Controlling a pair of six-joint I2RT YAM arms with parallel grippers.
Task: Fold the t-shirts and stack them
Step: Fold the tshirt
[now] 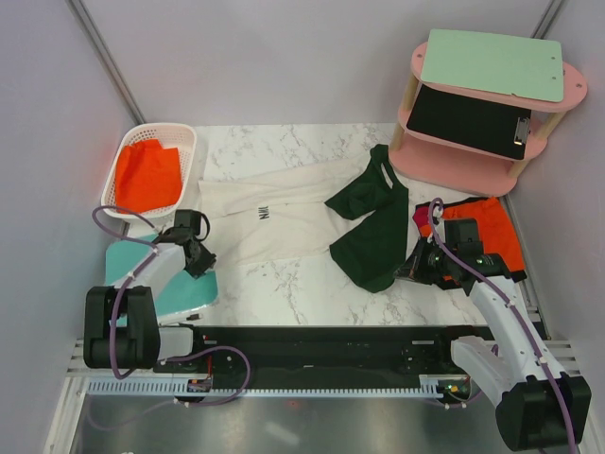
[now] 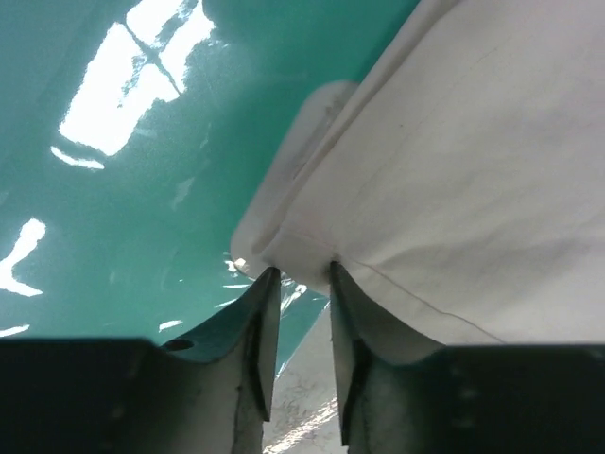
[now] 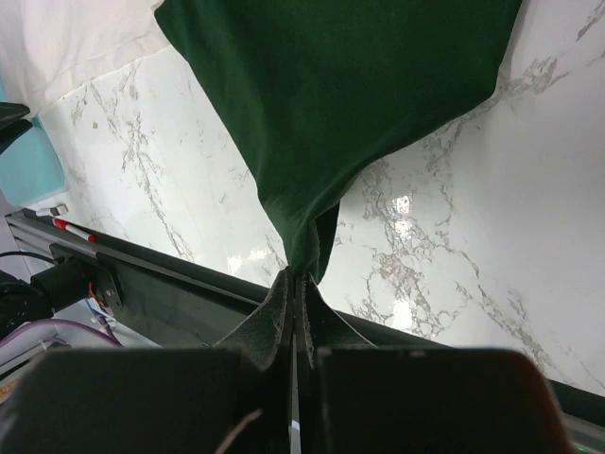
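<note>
The cream-white t-shirt lies spread on the marble table, its dark chest lettering facing up. My left gripper is at its left corner, over a teal sheet. In the left wrist view the left gripper has its jaws a little apart, and the hem of the cream-white t-shirt sits right at the tips. The dark green t-shirt lies crumpled to the right, overlapping the cream one. My right gripper is at its near right edge. The right wrist view shows the right gripper shut on a pinch of the dark green t-shirt, which is pulled taut.
A white basket holding orange cloth stands at the back left. A pink two-tier shelf with clipboards stands at the back right. More orange cloth lies behind the right arm. A black rail runs along the near edge.
</note>
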